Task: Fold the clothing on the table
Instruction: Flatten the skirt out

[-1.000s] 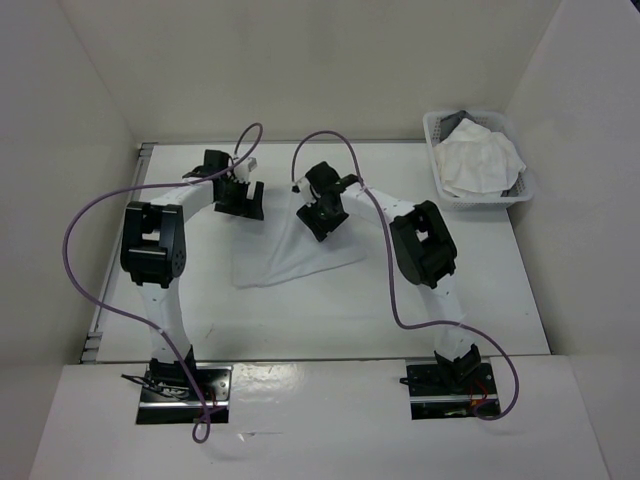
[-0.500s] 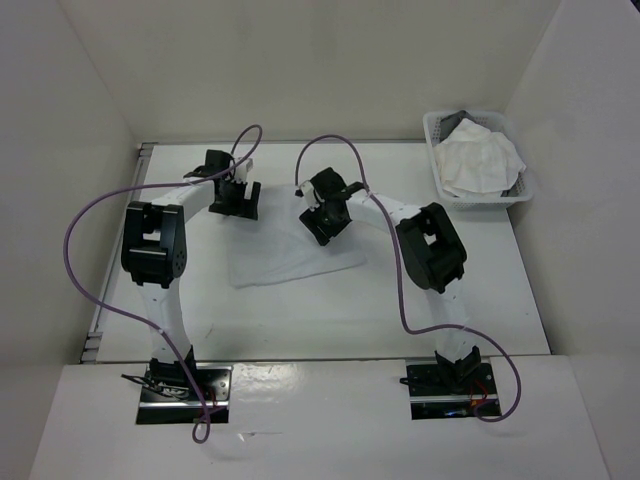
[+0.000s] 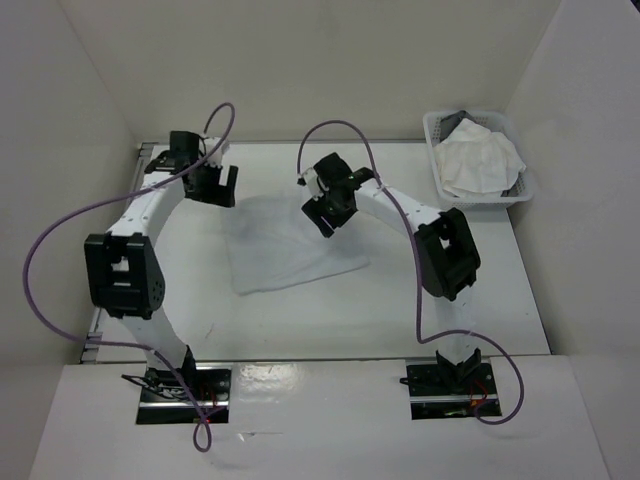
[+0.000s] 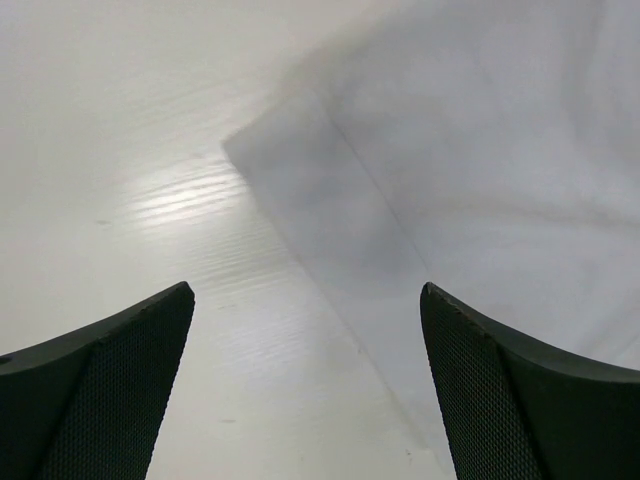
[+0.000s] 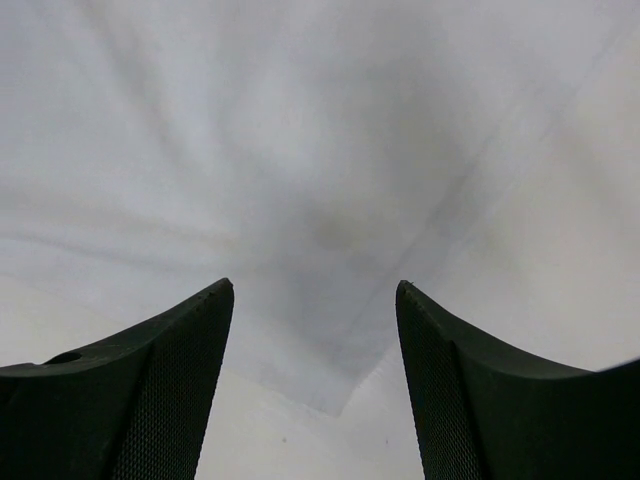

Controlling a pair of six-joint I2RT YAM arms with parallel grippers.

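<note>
Clothing spread flat — possibly creased

White clothing — thin, spread flat, faintly creased, lying mid-way on matte white table

This looks like a robot lab test cell: a white table closed in by plain white panels, a left arm and a right arm bolted on metal plates, loose purple cables, a basket of cloths.
</note>
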